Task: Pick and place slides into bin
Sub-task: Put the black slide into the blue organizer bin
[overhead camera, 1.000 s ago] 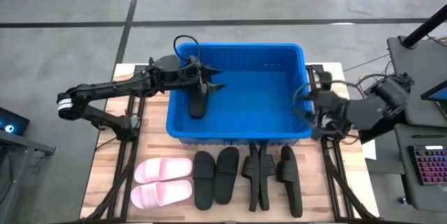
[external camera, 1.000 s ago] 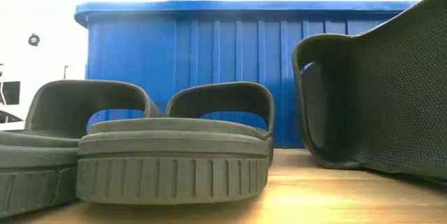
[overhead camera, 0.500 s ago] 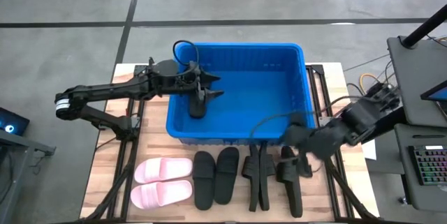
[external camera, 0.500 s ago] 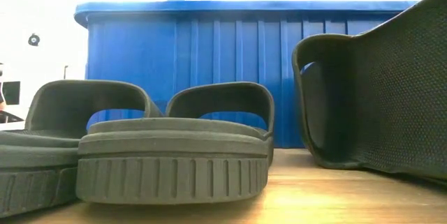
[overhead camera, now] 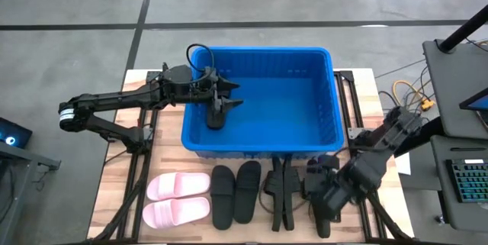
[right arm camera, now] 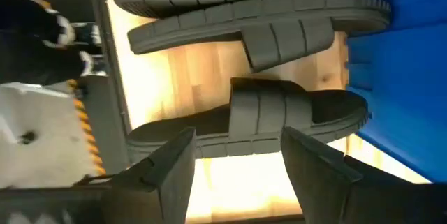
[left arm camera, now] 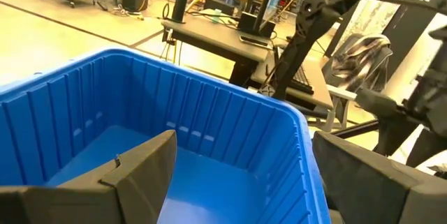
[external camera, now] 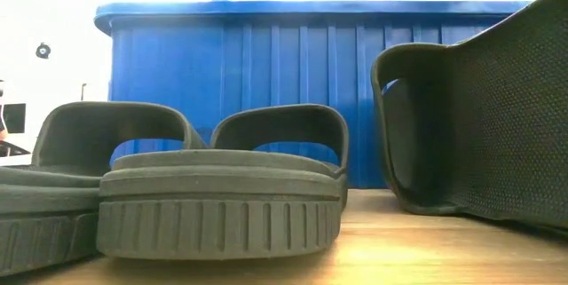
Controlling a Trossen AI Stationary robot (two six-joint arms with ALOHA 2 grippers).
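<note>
The blue bin [overhead camera: 263, 56] stands at the middle of the table. In front of it lie a pale pink pair of slides [overhead camera: 177, 199], a black pair [overhead camera: 235, 191], two black ones on edge [overhead camera: 279, 195] and one more black slide [overhead camera: 321, 225] at the right, sole down. My right gripper [overhead camera: 326, 198] hangs over that last slide, pointing down and open. Its fingers are still well above the strap [right arm camera: 258, 121] without touching it. My left gripper [overhead camera: 232, 95] is held level over the bin's left part, open [left arm camera: 244, 147], with nothing between its fingers.
A dark shape [overhead camera: 216, 117] sits under my left gripper by the bin's left wall; whether it is a slide I cannot tell. The low view shows black slides [external camera: 222, 192] close up before the bin wall [external camera: 293, 63]. Bare wood shows at the table's near corners.
My right gripper has swung from beside the bin's right wall toward the table's near edge and down. It has tipped from nearly level to pointing down, and now hangs over the rightmost black slide. No slide has moved.
</note>
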